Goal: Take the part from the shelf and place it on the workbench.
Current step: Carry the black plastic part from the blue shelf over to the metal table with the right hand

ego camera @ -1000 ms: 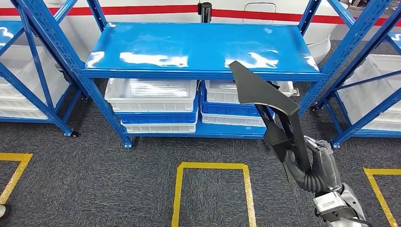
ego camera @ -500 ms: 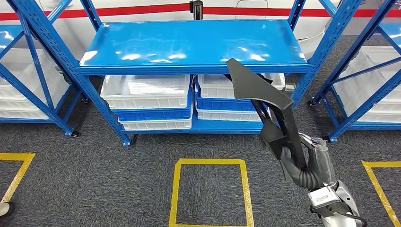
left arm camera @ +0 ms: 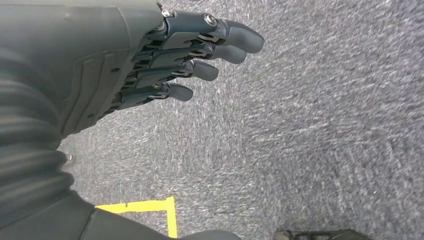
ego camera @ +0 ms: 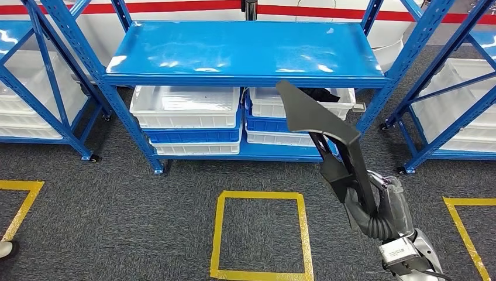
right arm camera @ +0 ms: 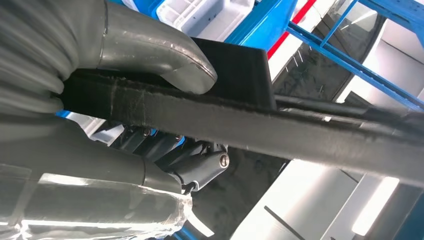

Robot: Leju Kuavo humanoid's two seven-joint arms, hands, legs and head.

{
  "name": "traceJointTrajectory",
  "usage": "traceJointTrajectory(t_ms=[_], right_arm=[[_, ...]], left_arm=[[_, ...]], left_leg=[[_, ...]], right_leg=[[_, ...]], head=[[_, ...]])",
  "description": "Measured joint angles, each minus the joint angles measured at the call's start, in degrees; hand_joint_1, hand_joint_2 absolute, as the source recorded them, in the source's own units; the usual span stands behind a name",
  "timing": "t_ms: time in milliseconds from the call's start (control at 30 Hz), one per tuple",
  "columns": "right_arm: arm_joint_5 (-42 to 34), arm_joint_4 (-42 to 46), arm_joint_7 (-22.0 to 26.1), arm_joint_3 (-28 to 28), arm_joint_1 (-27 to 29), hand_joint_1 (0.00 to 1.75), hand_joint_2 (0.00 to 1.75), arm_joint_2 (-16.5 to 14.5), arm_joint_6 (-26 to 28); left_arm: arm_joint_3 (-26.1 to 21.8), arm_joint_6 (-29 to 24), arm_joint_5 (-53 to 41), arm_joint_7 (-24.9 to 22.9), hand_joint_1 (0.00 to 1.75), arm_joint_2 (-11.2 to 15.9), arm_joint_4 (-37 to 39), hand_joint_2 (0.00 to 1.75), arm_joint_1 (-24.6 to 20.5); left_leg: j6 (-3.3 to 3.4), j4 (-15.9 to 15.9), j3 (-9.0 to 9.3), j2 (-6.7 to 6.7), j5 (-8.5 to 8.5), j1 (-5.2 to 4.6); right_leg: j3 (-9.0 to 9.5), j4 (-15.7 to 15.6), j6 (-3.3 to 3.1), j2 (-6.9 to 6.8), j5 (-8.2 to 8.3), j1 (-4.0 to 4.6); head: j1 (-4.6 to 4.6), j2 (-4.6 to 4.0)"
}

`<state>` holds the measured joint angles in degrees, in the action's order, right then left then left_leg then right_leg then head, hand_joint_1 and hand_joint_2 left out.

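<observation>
Bins [ego camera: 186,108] sit under the shelf top [ego camera: 245,50], behind a taped floor square [ego camera: 260,234]; flanking racks [ego camera: 450,88] stand either side.

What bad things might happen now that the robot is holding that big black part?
The right hand grips the long black part only at its lower end, so it might tip or slip out. Its wide top reaches up near the blue shelf, so a turn might knock it against the edge. The left hand hangs free and cannot steady it.

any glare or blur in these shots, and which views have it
Head view: white glare patches on the blue shelf top, otherwise sharp. Left wrist view: carpet streaked with motion blur. Right wrist view: the black part is soft, background overexposed white.
</observation>
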<state>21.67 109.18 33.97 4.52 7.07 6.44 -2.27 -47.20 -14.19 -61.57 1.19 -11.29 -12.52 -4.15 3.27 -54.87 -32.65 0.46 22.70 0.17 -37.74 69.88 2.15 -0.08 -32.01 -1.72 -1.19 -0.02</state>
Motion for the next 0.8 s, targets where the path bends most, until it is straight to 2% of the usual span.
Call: traceJointTrajectory(t_ms=[67,100,133,167,233,267,300,333,400,433,467,500,533,600,633,667,767,800], right_arm=[[-0.2,0.0,0.0,0.0,0.1,1.75,1.75,0.0,0.0],[-0.3,0.1,0.0,0.0,0.1,1.75,1.75,0.0,0.0],[-0.5,0.2,0.0,0.1,0.2,1.75,1.75,0.0,-0.1],[-0.8,0.3,0.1,0.2,0.3,1.75,1.75,-0.1,-0.3],[-1.5,0.4,0.2,0.4,0.5,1.75,1.75,0.0,-0.7],[-1.8,0.4,0.2,0.5,0.5,1.75,1.75,0.0,-0.9],[-2.0,0.4,0.3,0.5,0.5,1.75,1.75,0.0,-1.1],[-2.2,0.4,0.3,0.5,0.4,1.75,1.75,0.0,-1.2],[-2.5,0.4,0.3,0.5,0.4,1.75,1.75,0.0,-1.4],[-2.5,0.3,0.3,0.5,0.4,1.75,1.75,-0.1,-1.4],[-2.6,0.3,0.4,0.5,0.4,1.75,1.75,-0.1,-1.5],[-2.7,0.3,0.4,0.5,0.4,1.75,1.75,-0.2,-1.6],[-2.8,0.3,0.4,0.5,0.4,1.75,1.75,-0.3,-1.7],[-3.1,0.4,0.6,0.5,0.3,1.75,1.75,-0.5,-1.8],[-3.2,0.4,0.6,0.5,0.3,1.75,1.75,-0.7,-1.8],[-3.3,0.4,0.6,0.5,0.2,1.75,1.75,-0.8,-1.9],[-3.4,0.4,0.8,0.4,-0.1,1.75,1.75,-1.0,-1.9],[-3.6,0.4,0.9,0.4,-0.2,1.75,1.75,-1.1,-1.9]], left_arm=[[0.0,0.1,0.0,0.0,0.00,-0.1,0.0,1.75,0.0],[0.1,0.2,-0.1,0.0,0.00,-0.1,0.0,1.75,0.0],[0.1,0.3,-0.1,0.0,0.00,0.0,-0.1,1.75,0.0],[0.1,0.4,-0.1,-0.1,0.00,0.1,-0.1,1.75,0.0],[0.1,0.9,0.0,-0.4,0.00,0.3,-0.1,1.75,0.1],[0.1,1.2,0.0,-0.5,0.00,0.4,-0.1,1.75,0.1],[0.1,1.4,0.0,-0.5,0.00,0.5,-0.1,1.75,0.1],[0.1,1.5,-0.1,-0.5,0.00,0.6,-0.1,1.75,0.1],[0.1,1.6,-0.6,-0.6,0.00,0.7,-0.1,1.75,0.1],[0.2,1.6,-1.0,-0.7,0.00,0.8,-0.1,1.75,0.1],[0.3,1.7,-1.5,-0.9,0.00,1.0,-0.1,1.75,0.1],[0.5,1.7,-1.9,-1.1,0.00,1.0,-0.1,1.75,0.1],[0.6,1.7,-2.3,-1.3,0.00,1.1,-0.1,1.75,0.1],[0.7,1.7,-2.5,-1.5,0.00,1.4,-0.1,1.75,0.1],[0.7,1.7,-2.5,-1.6,0.00,1.5,-0.1,1.75,0.1],[0.8,1.7,-2.5,-1.6,0.00,1.6,0.0,1.75,0.0],[0.9,1.7,-2.9,-1.7,0.00,1.8,0.0,1.75,0.0],[1.0,1.7,-3.1,-1.8,0.00,1.9,0.0,1.75,0.0]], left_leg=[[-0.58,-0.8,-0.69,0.01,-0.09,0.19],[-0.95,-1.4,-1.12,0.02,0.00,0.14],[-1.33,-1.9,-1.52,0.00,0.05,0.02],[-1.68,-2.3,-1.86,-0.01,0.01,-0.08],[-2.18,-2.7,-2.29,-0.06,-0.22,0.11],[-2.43,-3.2,-2.56,-0.08,0.24,0.34],[-2.70,-4.5,-3.11,-0.09,1.44,0.54],[-2.97,-7.0,-4.05,-0.11,3.37,0.69],[-3.34,-14.7,-6.81,-0.13,8.12,0.77],[-3.38,-18.0,-7.85,-0.14,9.72,0.77],[-3.26,-19.6,-8.03,-0.14,10.34,0.77],[-2.99,-18.8,-7.03,-0.14,9.85,0.75],[-2.57,-15.8,-4.91,-0.19,8.56,0.66],[-1.41,-7.6,0.28,-0.37,6.07,0.29],[-0.95,-4.8,1.91,-0.44,5.41,0.02],[-0.63,-3.4,2.62,-0.48,5.22,-0.22],[0.05,-2.2,2.55,-0.31,4.07,-0.50],[0.38,-1.5,2.52,-0.19,3.32,-0.40]], right_leg=[[4.65,-8.0,1.49,-0.11,2.52,-0.75],[6.61,-11.5,1.72,-0.05,3.56,-0.90],[7.60,-13.4,1.52,0.01,4.07,-0.94],[7.71,-13.8,1.06,0.12,4.20,-0.79],[7.32,-13.4,0.11,0.25,4.68,-0.70],[7.14,-13.3,-0.30,0.26,4.93,-0.73],[6.95,-13.3,-0.75,0.26,5.20,-0.80],[6.71,-13.3,-1.18,0.24,5.47,-0.81],[6.07,-13.3,-1.81,0.18,5.92,-0.48],[5.71,-13.3,-2.00,0.17,6.15,-0.28],[5.37,-13.2,-2.12,0.17,6.39,-0.08],[5.09,-13.2,-2.18,0.18,6.65,0.10],[4.87,-13.2,-2.15,0.22,6.87,0.26],[4.61,-13.3,-1.93,0.26,7.33,0.53],[4.50,-13.3,-1.72,0.25,7.52,0.54],[4.41,-13.3,-1.47,0.19,7.75,0.50],[4.13,-13.7,-0.39,0.02,8.32,0.51],[3.64,-13.0,-0.35,0.02,7.67,0.62]], head=[[0.05,0.00],[0.10,0.00],[0.08,0.00],[0.06,0.00],[-0.08,0.00],[-0.08,0.00],[-0.10,0.00],[-0.12,0.00],[-0.17,0.00],[-0.17,0.00],[-0.18,0.00],[-0.19,0.00],[-0.19,0.00],[-0.13,0.00],[-0.14,0.00],[-0.18,0.00],[-0.33,0.00],[-0.25,0.00]])
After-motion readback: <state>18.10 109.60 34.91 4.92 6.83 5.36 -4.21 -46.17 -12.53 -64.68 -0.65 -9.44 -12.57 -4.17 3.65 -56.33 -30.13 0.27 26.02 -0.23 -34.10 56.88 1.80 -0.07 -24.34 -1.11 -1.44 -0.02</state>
